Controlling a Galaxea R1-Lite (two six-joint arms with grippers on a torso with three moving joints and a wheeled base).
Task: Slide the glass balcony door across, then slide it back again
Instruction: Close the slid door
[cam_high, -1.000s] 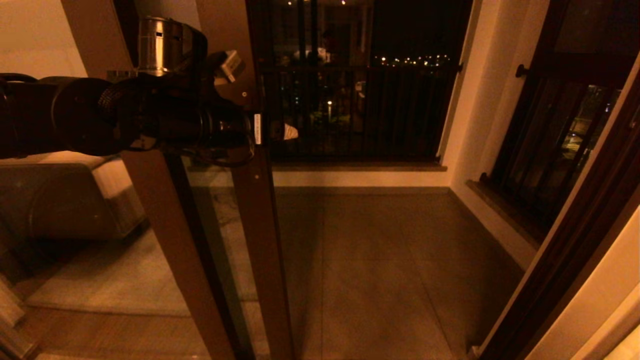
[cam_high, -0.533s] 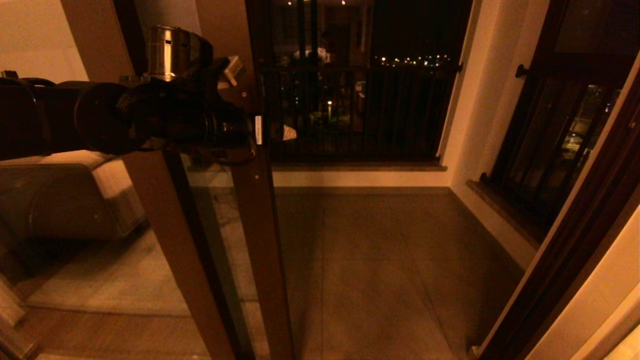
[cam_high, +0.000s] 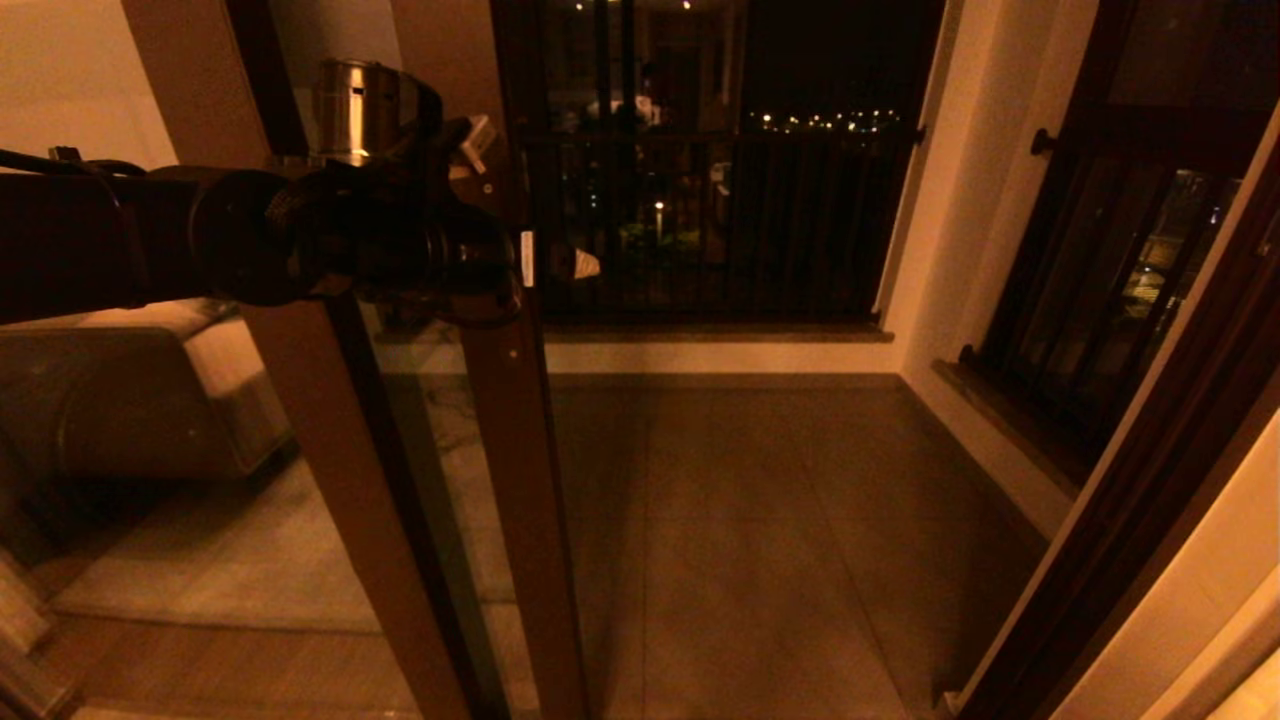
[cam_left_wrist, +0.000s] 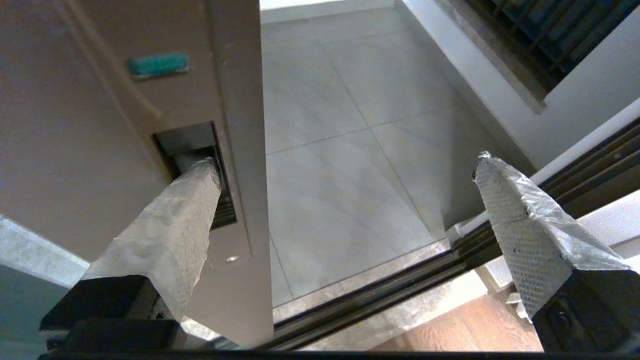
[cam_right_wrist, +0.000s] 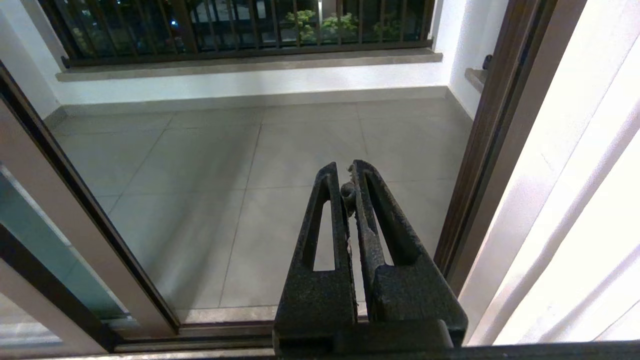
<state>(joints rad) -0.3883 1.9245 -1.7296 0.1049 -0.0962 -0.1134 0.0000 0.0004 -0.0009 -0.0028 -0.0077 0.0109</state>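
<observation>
The glass balcony door (cam_high: 515, 450) stands at the left of the opening, its brown stile upright with glass (cam_high: 425, 470) beside it. My left gripper (cam_high: 548, 263) is at the stile at about chest height and is open. One taped finger (cam_left_wrist: 170, 235) has its tip inside the dark recessed handle slot (cam_left_wrist: 192, 142). The other finger (cam_left_wrist: 520, 225) hangs free over the doorway, touching nothing. The door's edge (cam_right_wrist: 75, 210) also shows in the right wrist view. My right gripper (cam_right_wrist: 345, 172) is shut and seems to hold something small, low near the right jamb, out of the head view.
A second brown-framed panel (cam_high: 340, 470) overlaps the door on the left. The floor track (cam_left_wrist: 380, 295) crosses the threshold before the tiled balcony floor (cam_high: 760, 520). A dark railing (cam_high: 720, 220) is at the back, a barred window (cam_high: 1100, 300) and the jamb (cam_high: 1160, 470) on the right.
My left forearm and wrist have shifted a little to the right, toward the stile. The door's lower edge stays where it was.
</observation>
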